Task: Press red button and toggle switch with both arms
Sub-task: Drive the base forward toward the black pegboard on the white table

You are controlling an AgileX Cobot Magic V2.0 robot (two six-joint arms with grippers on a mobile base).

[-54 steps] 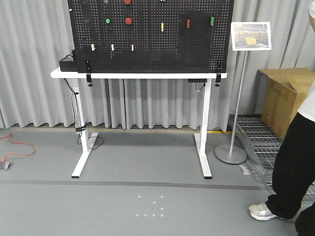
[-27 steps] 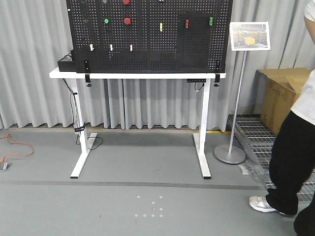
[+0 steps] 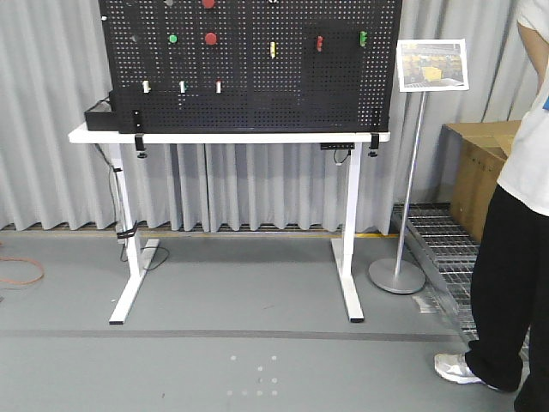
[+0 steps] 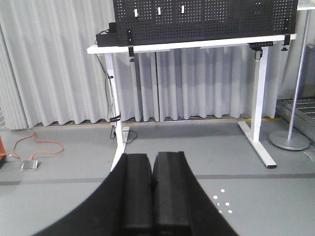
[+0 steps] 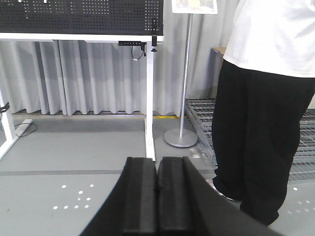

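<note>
As I read it, nothing of the task is done yet. I sit well apart from the pegboard (image 3: 249, 77), which stands on the white surface (image 3: 232, 136), and both wrist views look at it from low down. My left hand (image 4: 153, 164) hangs far in front of the pegboard, its 2 fingers pressed together on nothing. My right hand (image 5: 157, 167) is the same, pressed together and empty. What is left, I judge, is everything: close in on the pegboard, lift both arms, press the red button (image 3: 210, 38) in the pegboard's upper left part, and flip a toggle. I cannot tell which toggle is meant.

Counting from large to small, I see:
- 1 pegboard and 1 surface under it
- 1 person (image 3: 515, 257) to the right of the pegboard
- 1 cardboard box (image 3: 480, 172) partly behind the person
- 1 sign stand (image 3: 412, 172) just beside the pegboard's right edge
- 2 hands

On the pegboard itself:
- 2 red buttons, counting a second red button (image 3: 208, 3) cut by the top edge
- 1 green button (image 3: 172, 38)
- 3 white toggle switches (image 3: 182, 86) in a row below the buttons
- 3 coloured levers: a yellow lever (image 3: 273, 49), a red lever (image 3: 319, 42) and a green lever (image 3: 363, 37)
</note>
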